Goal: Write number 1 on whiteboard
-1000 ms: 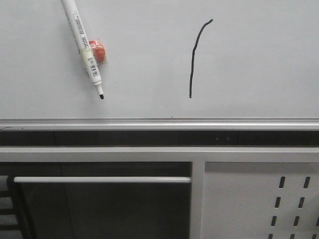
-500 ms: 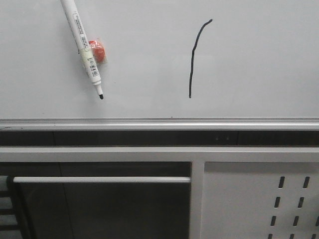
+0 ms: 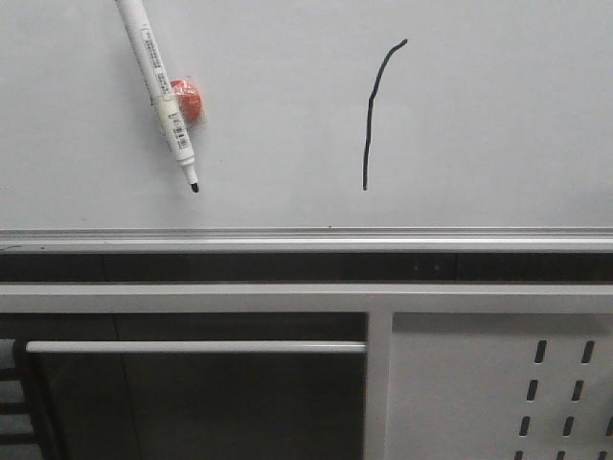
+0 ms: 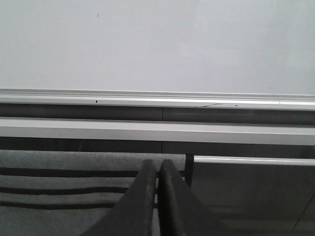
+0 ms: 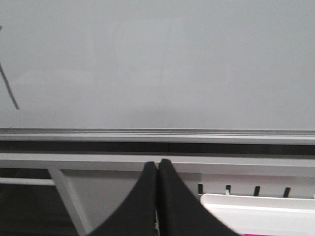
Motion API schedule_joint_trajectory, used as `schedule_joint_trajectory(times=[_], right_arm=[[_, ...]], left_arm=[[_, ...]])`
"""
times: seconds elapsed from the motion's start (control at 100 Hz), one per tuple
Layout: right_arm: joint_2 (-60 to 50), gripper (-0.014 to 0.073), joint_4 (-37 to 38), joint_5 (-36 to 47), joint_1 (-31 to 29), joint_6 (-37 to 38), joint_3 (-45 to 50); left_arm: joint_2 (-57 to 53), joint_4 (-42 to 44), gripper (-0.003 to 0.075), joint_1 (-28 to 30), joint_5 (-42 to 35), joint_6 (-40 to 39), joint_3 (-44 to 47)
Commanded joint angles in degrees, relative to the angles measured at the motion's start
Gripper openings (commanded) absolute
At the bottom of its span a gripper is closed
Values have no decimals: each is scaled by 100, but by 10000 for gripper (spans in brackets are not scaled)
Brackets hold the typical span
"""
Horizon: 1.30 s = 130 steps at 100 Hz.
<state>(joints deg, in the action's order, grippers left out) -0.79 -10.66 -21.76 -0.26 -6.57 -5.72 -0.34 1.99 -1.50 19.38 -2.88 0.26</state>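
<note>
Thin black number 1 [image 3: 372, 113] drawn mid whiteboard [image 3: 498, 115]. Left of it, white marker [image 3: 160, 93]: light, stiff, likely slick; best gripped mid-barrel. Left gripper [image 4: 158, 169] and right gripper [image 5: 157, 169] clenched, empty, below the board's rail.

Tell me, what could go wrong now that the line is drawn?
1. The marker pen lies uncapped on the whiteboard, tip bare; it might dry out or leave a stray mark.
2. The number 1 could smudge if an arm brushes it.
3. The pen might roll toward the edge rail.
</note>
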Motion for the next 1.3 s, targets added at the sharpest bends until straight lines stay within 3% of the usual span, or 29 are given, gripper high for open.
schedule_joint_trajectory(times=[0.0, 0.23, 0.41, 0.85, 1.29], right_arm=[[-45, -79, 79, 726, -201, -97, 20], [-64, -79, 558, 1401, -213, -97, 807], [-87, -79, 1103, 841, -213, -97, 805], [-87, -79, 820, 377, -213, 21, 805], [-87, -79, 820, 377, -655, 21, 805]], left_arm=[[-146, -67, -18, -3, -351, -25, 137], [-146, -67, -18, -3, -351, -25, 137], [-146, -67, -18, -3, -351, -25, 137], [-146, -67, -18, -3, -351, -25, 128], [-146, -67, -18, -3, -351, -25, 128]])
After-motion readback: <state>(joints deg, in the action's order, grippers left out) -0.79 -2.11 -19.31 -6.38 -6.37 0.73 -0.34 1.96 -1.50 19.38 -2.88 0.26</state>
